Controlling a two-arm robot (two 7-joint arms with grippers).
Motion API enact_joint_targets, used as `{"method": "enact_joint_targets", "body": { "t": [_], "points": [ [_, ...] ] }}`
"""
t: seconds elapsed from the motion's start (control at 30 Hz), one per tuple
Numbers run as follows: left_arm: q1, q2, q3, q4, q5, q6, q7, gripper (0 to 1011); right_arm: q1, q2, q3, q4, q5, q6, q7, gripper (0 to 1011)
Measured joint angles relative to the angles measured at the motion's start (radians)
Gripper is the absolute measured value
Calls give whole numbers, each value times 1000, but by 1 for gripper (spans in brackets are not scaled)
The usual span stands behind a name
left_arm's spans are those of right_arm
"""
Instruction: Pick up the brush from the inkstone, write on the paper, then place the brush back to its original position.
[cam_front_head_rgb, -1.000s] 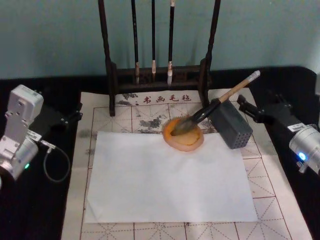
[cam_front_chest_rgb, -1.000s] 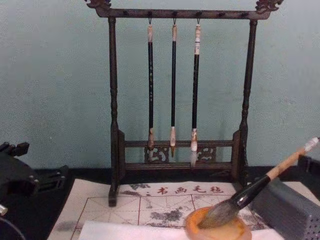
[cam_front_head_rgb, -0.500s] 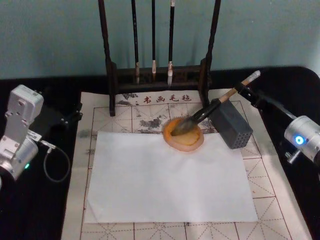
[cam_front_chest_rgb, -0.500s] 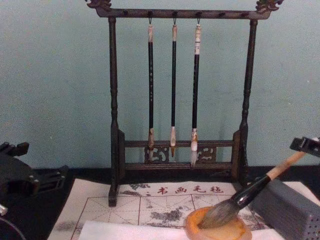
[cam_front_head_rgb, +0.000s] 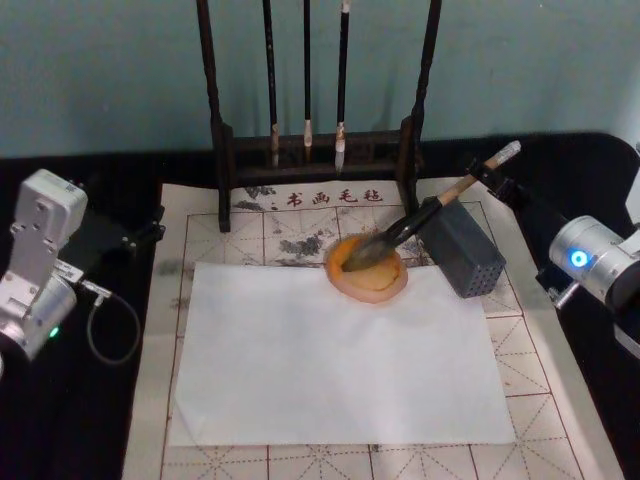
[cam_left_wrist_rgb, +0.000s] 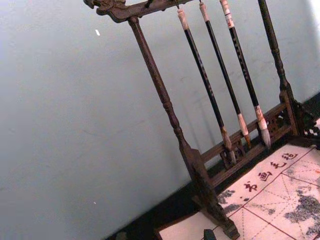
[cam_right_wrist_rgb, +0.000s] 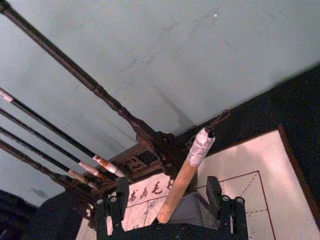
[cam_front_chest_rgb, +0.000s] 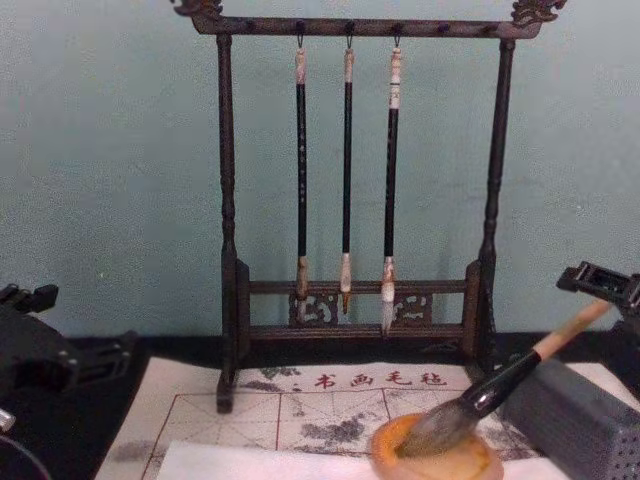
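Right of centre, the brush (cam_front_head_rgb: 425, 210) lies tilted: grey-brown bristles in the orange inkstone (cam_front_head_rgb: 382, 292), tan handle leaning on the grey perforated box (cam_front_head_rgb: 462, 250). The right claw (cam_front_head_rgb: 487, 178) straddles the handle near its white cap, open. The left claw (cam_front_head_rgb: 135, 235) is parked at left. White paper (cam_front_head_rgb: 330, 360) overlies a gridded mat (cam_front_head_rgb: 545, 390) on the black surface (cam_front_head_rgb: 60, 420); teal wall (cam_front_head_rgb: 100, 70) behind.
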Motion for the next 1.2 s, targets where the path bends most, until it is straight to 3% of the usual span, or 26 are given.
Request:
{"method": "enact_joint_targets", "body": {
  "t": [0.37,1.2],
  "points": [
    [0,0,0,0,0,0,0,1001,39,-19,-13,43,46,13,-42,1002],
    [0,0,0,0,0,0,0,1001,100,-3,-75,119,89,-14,-31,1002]
  ]
}}
